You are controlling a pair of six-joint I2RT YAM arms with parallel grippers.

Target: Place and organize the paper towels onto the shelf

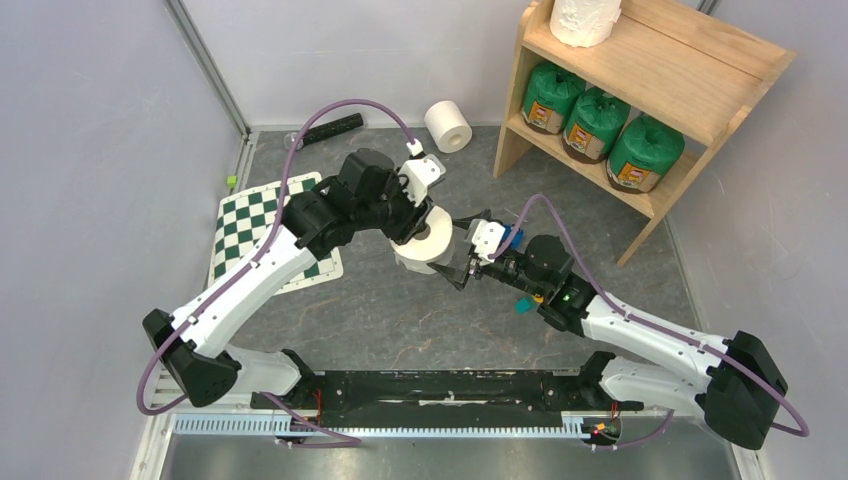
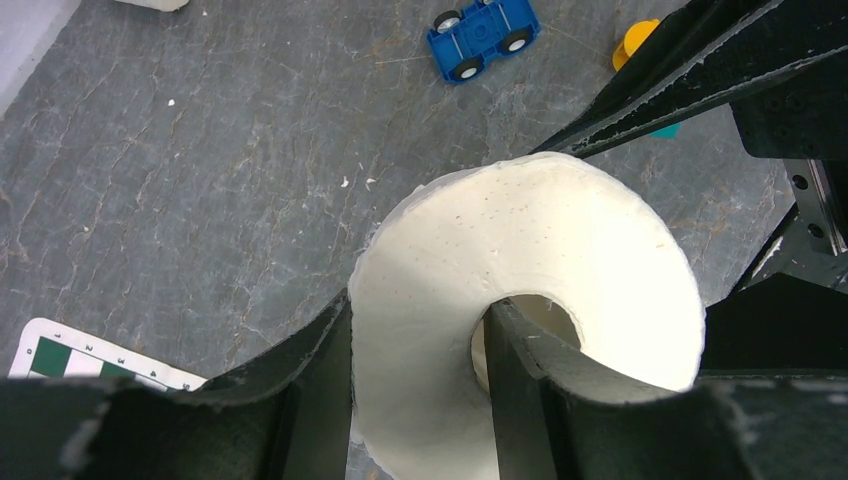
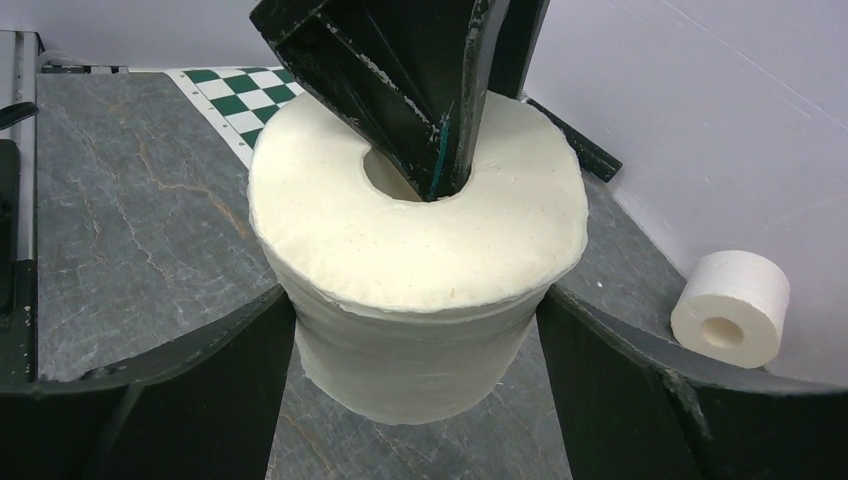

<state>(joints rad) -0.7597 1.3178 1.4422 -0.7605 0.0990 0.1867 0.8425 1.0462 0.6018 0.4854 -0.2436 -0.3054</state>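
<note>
I log, left to right: left gripper (image 2: pixel 420 320) clamped on a bare white roll (image 1: pixel 430 243) at mid-table, one finger in the core and one outside. The right gripper (image 3: pixel 415 300) is spread wide, a finger on either side of that roll. Behind lies a loose white roll (image 1: pixel 448 126); far right, the shelf (image 1: pixel 700 75) carries one white roll (image 1: pixel 585 20) on top and three green rolls (image 1: pixel 594 122) on the lower tier.

Left claw (image 2: pixel 415 385) slants down, half open; right claw (image 3: pixel 420 350) reaches level, spread wide
</note>
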